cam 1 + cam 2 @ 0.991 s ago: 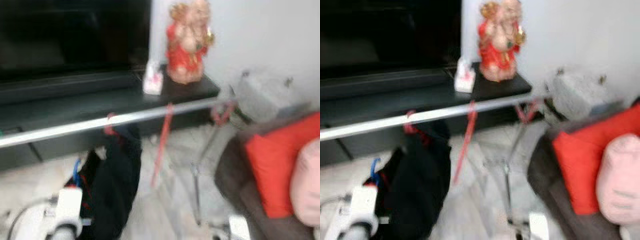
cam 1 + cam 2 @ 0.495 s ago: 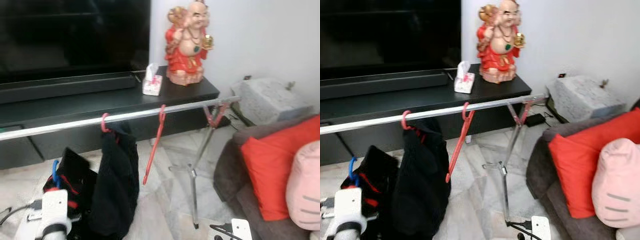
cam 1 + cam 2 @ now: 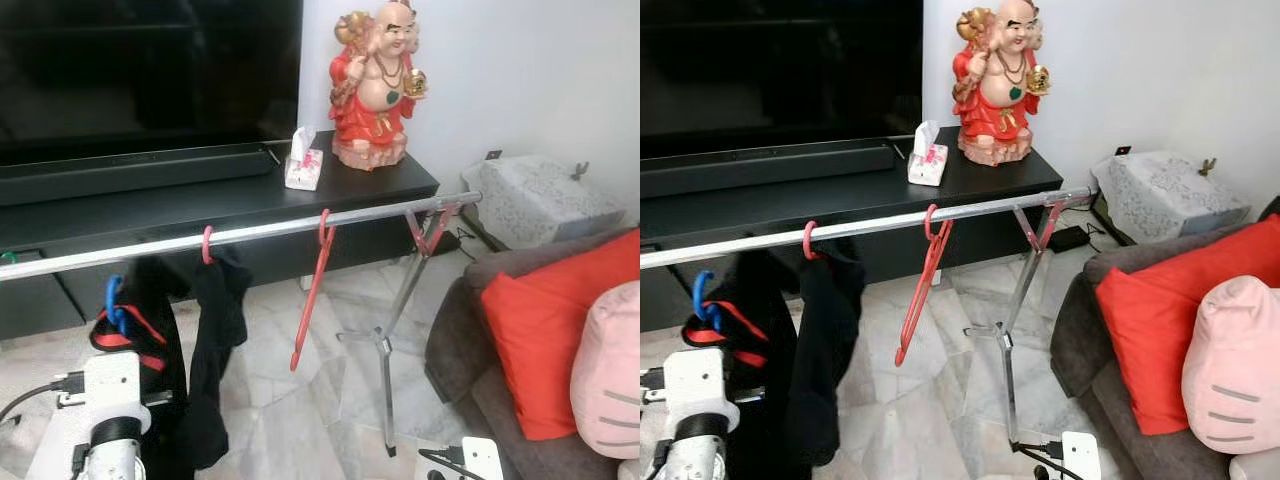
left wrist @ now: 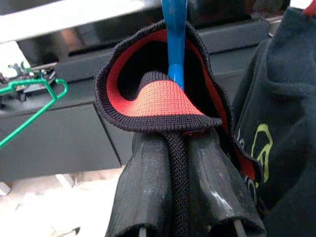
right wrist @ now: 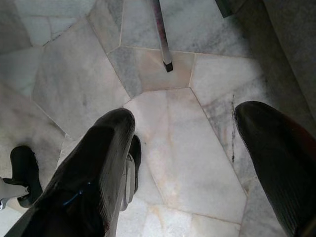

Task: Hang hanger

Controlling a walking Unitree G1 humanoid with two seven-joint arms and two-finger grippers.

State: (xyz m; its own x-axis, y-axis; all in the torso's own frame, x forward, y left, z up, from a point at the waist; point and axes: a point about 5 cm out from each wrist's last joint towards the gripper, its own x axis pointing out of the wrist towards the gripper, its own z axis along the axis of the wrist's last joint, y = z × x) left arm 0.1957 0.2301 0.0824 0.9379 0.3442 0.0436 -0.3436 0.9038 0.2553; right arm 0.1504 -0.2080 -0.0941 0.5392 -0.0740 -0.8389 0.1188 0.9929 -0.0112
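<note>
Compared with half a second ago, the blue hanger (image 3: 113, 305) and its black garment with red trim (image 3: 150, 345) sit higher, the hook now close below the chrome rail (image 3: 250, 232). Judgement: the lift phase is nearly complete; the hook is not yet over the rail.

The left tool (image 4: 180, 197) is clamped narrow on the garment's collar, just below the blue hanger stem. The left arm (image 3: 105, 410) is raised in front of the rack, wrist roughly level.

A pink hanger with a dark garment (image 3: 215, 300) and an empty red hanger (image 3: 312, 290) already hang on the rail.

The right tool (image 5: 187, 163) is spread wide, holding nothing, pointing down at the marble floor (image 5: 173, 128).
</note>
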